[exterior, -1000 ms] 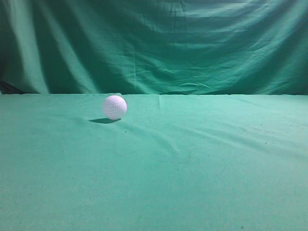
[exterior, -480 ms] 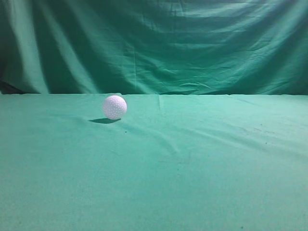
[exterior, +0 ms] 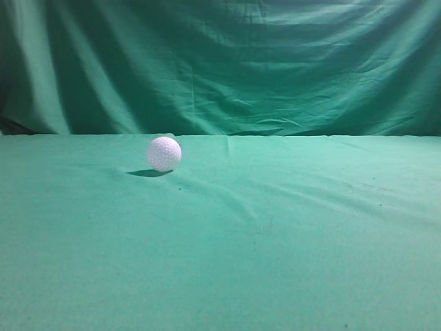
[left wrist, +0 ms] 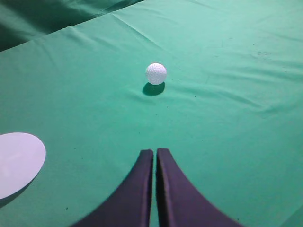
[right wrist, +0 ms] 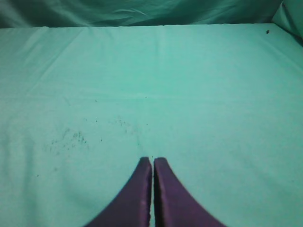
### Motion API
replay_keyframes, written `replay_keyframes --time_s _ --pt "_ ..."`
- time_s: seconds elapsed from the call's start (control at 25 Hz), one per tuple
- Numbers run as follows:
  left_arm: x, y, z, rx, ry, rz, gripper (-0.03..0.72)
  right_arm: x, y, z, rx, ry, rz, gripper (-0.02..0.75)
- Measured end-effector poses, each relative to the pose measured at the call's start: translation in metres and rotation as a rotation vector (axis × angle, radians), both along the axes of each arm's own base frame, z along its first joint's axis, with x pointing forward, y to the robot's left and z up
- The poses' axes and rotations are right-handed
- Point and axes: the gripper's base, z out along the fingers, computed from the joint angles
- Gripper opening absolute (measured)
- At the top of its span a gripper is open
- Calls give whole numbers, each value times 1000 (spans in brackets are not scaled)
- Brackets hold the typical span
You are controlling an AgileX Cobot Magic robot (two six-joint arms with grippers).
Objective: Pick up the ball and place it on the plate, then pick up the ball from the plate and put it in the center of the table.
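The white dimpled ball [exterior: 164,153] rests on the green cloth table [exterior: 275,241], left of the middle in the exterior view. It also shows in the left wrist view [left wrist: 155,73], ahead of my left gripper [left wrist: 155,151], well apart from it. A white plate [left wrist: 16,161] lies at the left edge of the left wrist view. My left gripper is shut and empty above the cloth. My right gripper [right wrist: 152,160] is shut and empty over bare cloth [right wrist: 189,94]. Neither gripper shows in the exterior view.
A folded green curtain [exterior: 227,62] hangs behind the table's back edge. Small dark specks [right wrist: 66,139] mark the cloth in the right wrist view.
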Motion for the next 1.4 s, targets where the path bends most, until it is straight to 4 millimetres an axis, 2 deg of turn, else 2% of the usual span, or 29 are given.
replay_keyframes --time_s 0.96,1.16,1.4 --pt "0 0 0 1 3 10 0 0 0 0 0 0 0 0" --pt "2 6 2 -57 -10 152 0 0 0 0 0 0 0 0" --pt "-4 18 11 -117 -166 362 0 0 0 0 0 0 0 0"
